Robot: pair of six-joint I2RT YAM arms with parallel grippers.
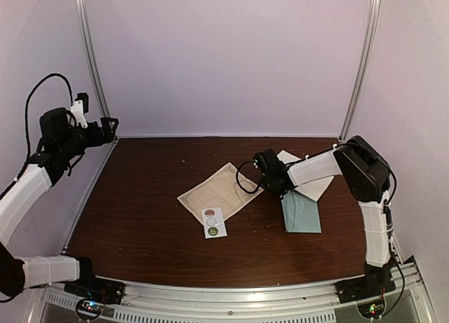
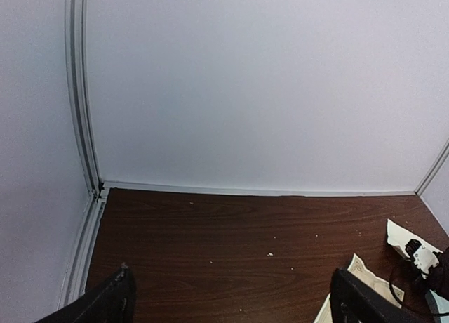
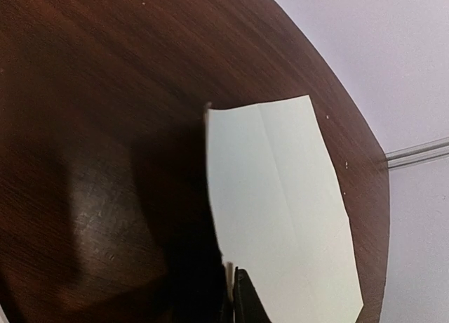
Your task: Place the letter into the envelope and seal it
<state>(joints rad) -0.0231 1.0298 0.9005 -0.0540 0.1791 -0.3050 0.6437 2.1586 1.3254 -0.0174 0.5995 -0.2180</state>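
Note:
The pale teal envelope (image 1: 302, 212) lies right of the table's centre. A white creased sheet (image 1: 317, 184) adjoins its far edge but is a separate piece. My right gripper (image 1: 278, 185) reaches in low from the right. In the right wrist view the right gripper (image 3: 235, 296) has its jaws pressed together on the sheet's near edge. The letter (image 1: 220, 190), cream with a printed border, lies flat left of the envelope, apart from both grippers. High over the table's far left corner, my left gripper (image 1: 105, 130) hangs open and empty, its fingers (image 2: 116, 300) wide apart.
A small white sticker strip (image 1: 214, 222) with round stickers lies just in front of the letter. White walls and metal corner posts (image 1: 91, 63) close in the dark wooden table (image 1: 140, 211). A rail (image 1: 231, 293) runs along the near edge.

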